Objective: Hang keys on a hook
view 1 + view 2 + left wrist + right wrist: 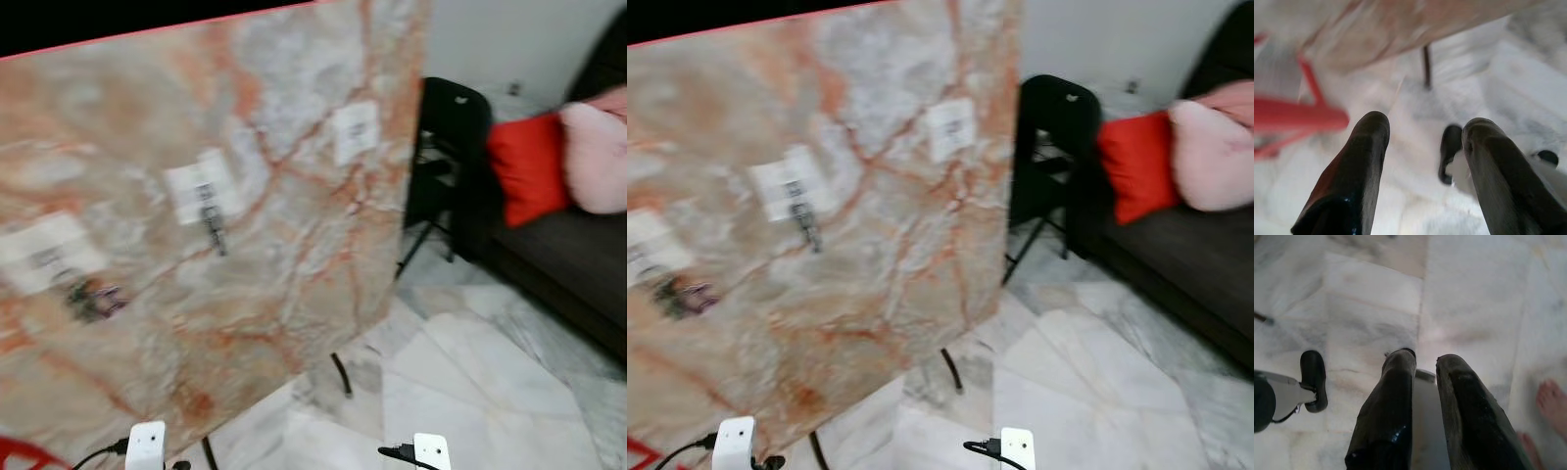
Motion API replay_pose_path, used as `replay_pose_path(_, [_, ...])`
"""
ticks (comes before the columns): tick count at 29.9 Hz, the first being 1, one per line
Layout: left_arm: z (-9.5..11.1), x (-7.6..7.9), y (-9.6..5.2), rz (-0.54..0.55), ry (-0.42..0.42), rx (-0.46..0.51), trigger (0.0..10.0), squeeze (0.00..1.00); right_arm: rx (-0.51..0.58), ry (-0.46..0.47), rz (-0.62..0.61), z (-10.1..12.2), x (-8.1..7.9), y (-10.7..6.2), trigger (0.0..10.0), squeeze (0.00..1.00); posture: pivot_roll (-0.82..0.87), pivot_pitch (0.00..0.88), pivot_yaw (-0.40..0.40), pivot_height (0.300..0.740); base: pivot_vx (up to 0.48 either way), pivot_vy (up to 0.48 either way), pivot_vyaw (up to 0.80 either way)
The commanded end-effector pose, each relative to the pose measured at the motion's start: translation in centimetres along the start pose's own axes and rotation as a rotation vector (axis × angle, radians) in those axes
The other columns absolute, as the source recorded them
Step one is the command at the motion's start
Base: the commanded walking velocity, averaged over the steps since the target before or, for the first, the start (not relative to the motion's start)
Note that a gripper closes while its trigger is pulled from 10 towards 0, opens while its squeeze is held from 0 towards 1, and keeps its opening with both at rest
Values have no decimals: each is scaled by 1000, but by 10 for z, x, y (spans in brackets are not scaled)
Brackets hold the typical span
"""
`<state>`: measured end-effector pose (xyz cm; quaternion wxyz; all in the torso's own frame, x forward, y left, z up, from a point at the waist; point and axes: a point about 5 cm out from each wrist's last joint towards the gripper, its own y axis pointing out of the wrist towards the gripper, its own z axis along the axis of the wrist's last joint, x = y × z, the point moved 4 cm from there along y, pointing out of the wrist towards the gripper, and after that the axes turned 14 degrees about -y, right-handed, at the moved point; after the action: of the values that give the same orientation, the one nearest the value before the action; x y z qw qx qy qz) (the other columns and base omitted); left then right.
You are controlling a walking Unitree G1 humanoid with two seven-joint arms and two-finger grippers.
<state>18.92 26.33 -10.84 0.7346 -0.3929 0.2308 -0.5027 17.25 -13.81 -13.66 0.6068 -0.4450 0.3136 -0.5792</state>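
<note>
A marble-patterned board stands upright before me, blurred, with three white hook pads on it. A dark bunch that looks like keys hangs under the left pad. A smaller dark item hangs under the middle pad. The right pad looks bare. Both arms hang low over the floor. My left gripper is open with nothing between its fingers. The fingers of my right gripper stand close together, and I can make out no keys in them.
A black chair stands right of the board. A dark sofa beyond it carries a red cushion and a pink one. The board's thin leg rests on pale marble floor. A person's bare foot is near my right gripper. A red frame lies low at my left.
</note>
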Motion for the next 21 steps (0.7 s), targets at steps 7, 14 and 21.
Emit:
replay_pose_path(7, [-10, -22, -4, 54, -21, -35, 10000, 0, 20, -26, 8, 5, 0, 0, 10000, 0, 40, 0, 7, 728, 0, 0, 800])
replay_pose_path(14, [-17, -33, -8, 78, -33, -53, 10000, 0, 24, -26, 10, 5, -1, 0, 10000, 0, 24, 0, 15, 728, 0, 0, 800])
replay_pose_path(21, [-38, -23, -9, 80, -51, -94, 10000, 0, 15, -25, 3, 3, 1, 0, 10000, 0, 31, 0, 9, 728, 0, 0, 800])
